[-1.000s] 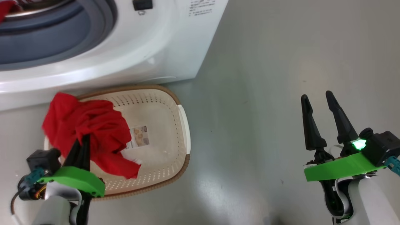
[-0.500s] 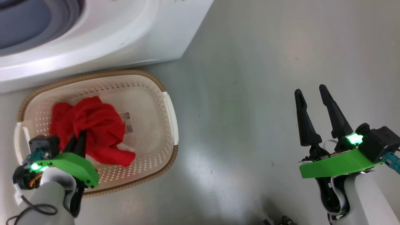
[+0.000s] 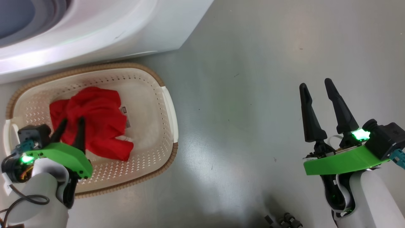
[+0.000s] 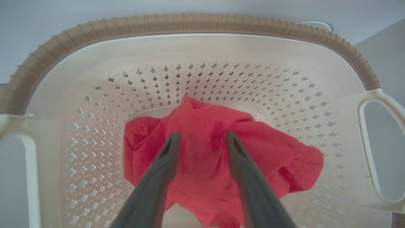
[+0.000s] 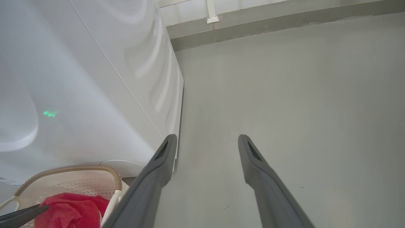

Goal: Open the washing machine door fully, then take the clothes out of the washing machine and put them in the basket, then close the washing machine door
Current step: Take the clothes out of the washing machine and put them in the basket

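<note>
The paper label [image 3: 125, 111] in the basket [image 3: 148, 73], half under the red clothes [image 3: 95, 123], is too small to read. The left hand [image 3: 73, 119] is spread just above them, and the right hand [image 3: 315, 82] is spread over the floor [image 3: 246, 95]. The basket's long axis runs alongside the washing machine [image 3: 95, 31], whose white side shows in the right wrist view.

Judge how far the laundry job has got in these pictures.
Done: a red garment lies in the basket. In hand: the left gripper stands open over it. Left: any more garments in the washing machine, whose drum is out of view; then shutting it.
</note>
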Controlling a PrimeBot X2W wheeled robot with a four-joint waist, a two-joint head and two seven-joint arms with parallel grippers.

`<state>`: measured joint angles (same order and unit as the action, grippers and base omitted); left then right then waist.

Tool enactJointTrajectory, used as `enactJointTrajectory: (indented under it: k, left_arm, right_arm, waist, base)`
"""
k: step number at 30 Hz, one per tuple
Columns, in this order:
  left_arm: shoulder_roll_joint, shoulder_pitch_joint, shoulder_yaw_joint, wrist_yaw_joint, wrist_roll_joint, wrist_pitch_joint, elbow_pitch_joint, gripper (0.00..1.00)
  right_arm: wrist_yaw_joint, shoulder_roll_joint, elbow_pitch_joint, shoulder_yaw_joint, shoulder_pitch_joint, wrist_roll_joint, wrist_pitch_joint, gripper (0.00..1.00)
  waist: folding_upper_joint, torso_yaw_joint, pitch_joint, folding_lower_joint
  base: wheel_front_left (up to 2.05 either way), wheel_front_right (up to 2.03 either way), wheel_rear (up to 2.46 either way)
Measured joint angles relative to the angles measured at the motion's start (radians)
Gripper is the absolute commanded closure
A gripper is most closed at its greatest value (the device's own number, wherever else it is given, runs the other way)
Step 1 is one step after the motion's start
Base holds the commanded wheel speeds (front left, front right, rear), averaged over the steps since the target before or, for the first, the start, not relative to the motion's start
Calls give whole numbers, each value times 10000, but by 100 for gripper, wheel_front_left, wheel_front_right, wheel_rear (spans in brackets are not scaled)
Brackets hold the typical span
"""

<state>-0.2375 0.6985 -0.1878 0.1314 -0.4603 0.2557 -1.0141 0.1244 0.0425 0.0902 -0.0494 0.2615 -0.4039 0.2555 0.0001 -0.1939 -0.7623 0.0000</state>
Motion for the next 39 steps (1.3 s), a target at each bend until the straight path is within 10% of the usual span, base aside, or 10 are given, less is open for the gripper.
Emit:
enactJointTrajectory:
  k: [2,39]
  left_arm:
    - [6,8,31,0,-42,0,2,0]
    - [947,-3071,1735,0,575,0,4640,0]
  right_arm:
    - [0,0,19,19,36,2,0,0]
    - [0,4,777,683,-1147,1049,0,0]
  waist:
    - [0,32,39,0]
    - [0,1393,3831,-1]
  base:
    - [0,0,0]
    - [0,0,0]
